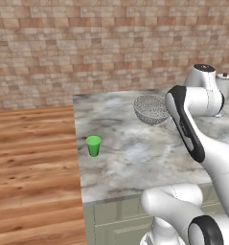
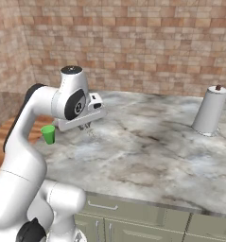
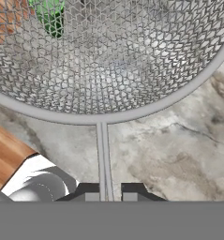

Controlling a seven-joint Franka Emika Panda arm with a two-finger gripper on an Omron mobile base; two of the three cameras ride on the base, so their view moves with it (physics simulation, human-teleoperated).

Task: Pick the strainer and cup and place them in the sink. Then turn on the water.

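My end effector (image 3: 104, 197) is closed almost fully on the thin wire handle of the round, bowl-shaped strainer of speckled grey metal mesh (image 3: 108, 56); in the hand view the handle runs straight down between the two dark tips at the bottom centre, and the mesh bowl spreads across the upper half of the frame. In the left base view the strainer (image 1: 152, 109) sits in the upper right, above the marbled grey stone tabletop (image 1: 130, 153); I judge it lifted clear, though contact underneath is hidden by my arm. The small bright green tapered cup (image 1: 93, 145) stands upright near the tabletop's left edge, left of centre in that view, well apart from the strainer. A white cone-shaped canister with a dark knob (image 2: 210, 111) stands at the right of the right base view.

Risks, as I judge them: the grip is on a slim handle only, so the wide bowl can pivot or slip out if I swing quickly. A low carry could sweep the cup off the nearby edge. The sink's position is unconfirmed from here, so the release point needs checking before I let go.
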